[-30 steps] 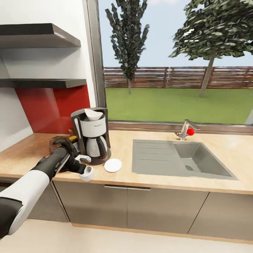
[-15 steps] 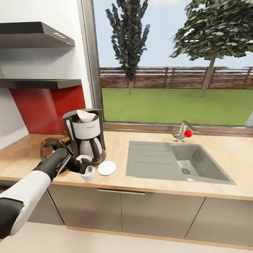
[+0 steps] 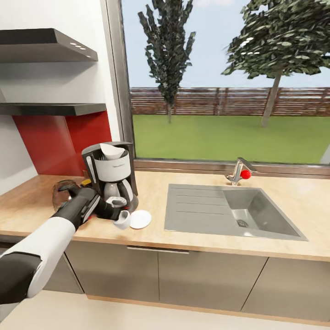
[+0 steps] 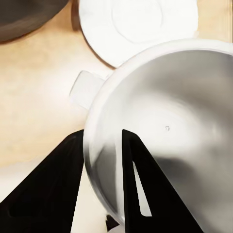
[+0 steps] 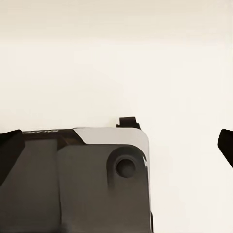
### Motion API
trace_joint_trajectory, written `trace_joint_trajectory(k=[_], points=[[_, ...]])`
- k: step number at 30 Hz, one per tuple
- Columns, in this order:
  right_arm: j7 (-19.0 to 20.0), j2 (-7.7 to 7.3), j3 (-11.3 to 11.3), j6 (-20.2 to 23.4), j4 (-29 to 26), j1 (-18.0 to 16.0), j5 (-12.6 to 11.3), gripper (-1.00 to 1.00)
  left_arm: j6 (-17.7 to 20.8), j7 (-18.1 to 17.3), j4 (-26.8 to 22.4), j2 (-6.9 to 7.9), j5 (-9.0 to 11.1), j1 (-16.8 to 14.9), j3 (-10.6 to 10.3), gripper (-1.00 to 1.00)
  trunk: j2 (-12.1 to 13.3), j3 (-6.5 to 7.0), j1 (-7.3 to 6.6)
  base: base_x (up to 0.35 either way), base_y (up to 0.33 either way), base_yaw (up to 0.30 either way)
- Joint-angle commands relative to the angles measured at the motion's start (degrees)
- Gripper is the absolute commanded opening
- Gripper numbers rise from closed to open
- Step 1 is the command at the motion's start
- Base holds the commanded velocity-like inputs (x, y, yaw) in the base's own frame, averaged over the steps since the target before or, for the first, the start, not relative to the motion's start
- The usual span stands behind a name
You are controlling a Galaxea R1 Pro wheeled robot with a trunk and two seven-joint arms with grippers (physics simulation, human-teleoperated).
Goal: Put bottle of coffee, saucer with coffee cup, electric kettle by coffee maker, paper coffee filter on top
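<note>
The black and white coffee maker (image 3: 111,179) stands on the counter with a paper filter (image 3: 111,150) in its top. A white saucer (image 3: 140,219) lies just in front of its base, to the right. My left gripper (image 3: 119,214) is shut on the rim of the white coffee cup (image 3: 122,222), which hangs right beside the saucer's left edge. In the left wrist view one finger (image 4: 141,184) is inside the cup (image 4: 170,111) and the other outside, with the saucer (image 4: 141,24) just beyond. A dark kettle (image 3: 59,192) sits behind my forearm. My right gripper (image 5: 116,145) stands open.
A grey sink (image 3: 229,211) with a tap (image 3: 238,172) is set in the wooden countertop (image 3: 183,240) to the right. Two dark wall shelves (image 3: 50,107) hang at the upper left. A small yellow-topped item (image 3: 86,182) is partly hidden beside the coffee maker.
The view swung a little between the two earlier frames. Since then my left gripper has carried the cup up and to the right, closer to the saucer's edge.
</note>
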Motion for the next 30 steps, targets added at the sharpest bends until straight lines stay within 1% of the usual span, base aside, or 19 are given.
trace_joint_trajectory(k=[1,6,7,8,11,13,23,30], points=[[-0.01,-0.01,0.49,-0.15,0.05,-0.04,-0.57,1.00,0.01,-0.25,-0.05,-0.28,-0.72,-0.03,0.09,-1.00,-0.13,-0.13,0.04,0.000,0.000,0.000],[-0.02,-0.01,0.49,-0.15,0.11,-0.04,-0.57,1.00,0.24,1.10,0.08,-1.91,-0.69,0.32,1.76,-1.00,-0.13,-0.13,0.04,0.000,0.000,0.000],[-0.02,-0.01,0.49,-0.15,0.11,-0.04,-0.57,1.00,0.28,29.01,0.18,-3.96,-0.69,0.42,16.65,-1.00,-0.13,-0.13,0.04,0.000,0.000,0.000],[-0.01,-0.01,0.49,-0.15,0.11,-0.04,-0.57,1.00,0.29,29.49,0.27,-4.04,-0.69,0.45,17.26,-1.00,-0.13,-0.13,0.04,0.000,0.000,0.000],[-0.01,-0.01,0.49,-0.15,0.15,-0.04,-0.57,1.00,0.33,31.85,0.98,-4.20,-0.72,0.55,20.43,-1.00,-0.13,-0.13,0.04,0.000,0.000,0.000],[-0.01,-0.01,0.49,-0.15,0.14,-0.04,-0.57,1.00,0.34,32.59,1.18,-4.17,-0.70,0.63,21.33,-1.00,-0.13,-0.13,0.04,0.000,0.000,0.000],[-0.04,0.00,0.49,-0.15,0.14,-0.04,-0.57,1.00,0.35,33.09,1.98,-4.22,-0.66,0.76,21.69,-1.00,-0.13,-0.13,0.04,0.000,-0.004,0.000],[-0.07,0.04,0.49,-0.15,0.15,-0.04,-0.57,1.00,0.35,33.10,2.03,-4.31,-0.64,0.76,21.63,-1.00,-0.13,-0.13,0.04,0.000,-0.205,0.000]])
